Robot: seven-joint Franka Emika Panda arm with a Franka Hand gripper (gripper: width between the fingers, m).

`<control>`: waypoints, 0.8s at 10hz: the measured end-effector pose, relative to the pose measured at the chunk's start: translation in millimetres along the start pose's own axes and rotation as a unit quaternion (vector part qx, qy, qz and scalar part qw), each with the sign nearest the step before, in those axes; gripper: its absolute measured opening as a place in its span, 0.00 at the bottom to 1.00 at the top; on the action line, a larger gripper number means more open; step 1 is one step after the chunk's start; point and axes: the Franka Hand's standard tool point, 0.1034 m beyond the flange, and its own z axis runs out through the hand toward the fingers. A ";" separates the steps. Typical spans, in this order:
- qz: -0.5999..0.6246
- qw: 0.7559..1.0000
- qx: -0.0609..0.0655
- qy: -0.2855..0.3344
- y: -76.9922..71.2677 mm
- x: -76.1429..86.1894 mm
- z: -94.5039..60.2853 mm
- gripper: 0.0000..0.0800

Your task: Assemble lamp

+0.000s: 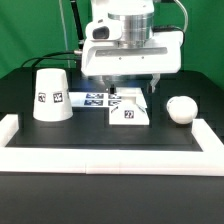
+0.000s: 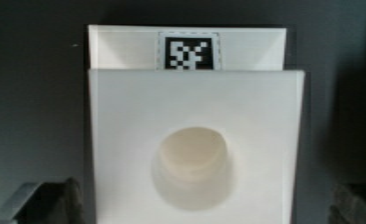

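Note:
The square white base block (image 1: pixel 129 112) sits on the black table in the middle, with a tag on its front face. In the wrist view the base block (image 2: pixel 194 110) fills the picture, showing its round socket hole (image 2: pixel 194 160) and a tag (image 2: pixel 190 52). My gripper (image 1: pixel 134 92) hangs right over the block, open. Its fingers (image 2: pixel 48 202) stand on either side of the block, and a dark gap shows on at least one side. The conical shade (image 1: pixel 52 95) stands at the exterior view's left. The round bulb (image 1: pixel 180 108) lies at the exterior view's right.
The marker board (image 1: pixel 95 98) lies flat between the shade and the base block. A long white border rail (image 1: pixel 100 157) runs along the table's front and up both sides.

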 end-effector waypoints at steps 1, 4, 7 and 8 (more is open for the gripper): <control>0.000 1.000 0.000 0.002 0.3 0.3 3.0 0.87; -0.004 1.000 -0.001 0.001 1.4 -2.0 11.3 0.87; -0.005 1.000 0.000 -0.002 1.3 -1.2 6.6 0.72; -0.005 1.000 0.000 -0.002 1.2 -1.2 6.5 0.67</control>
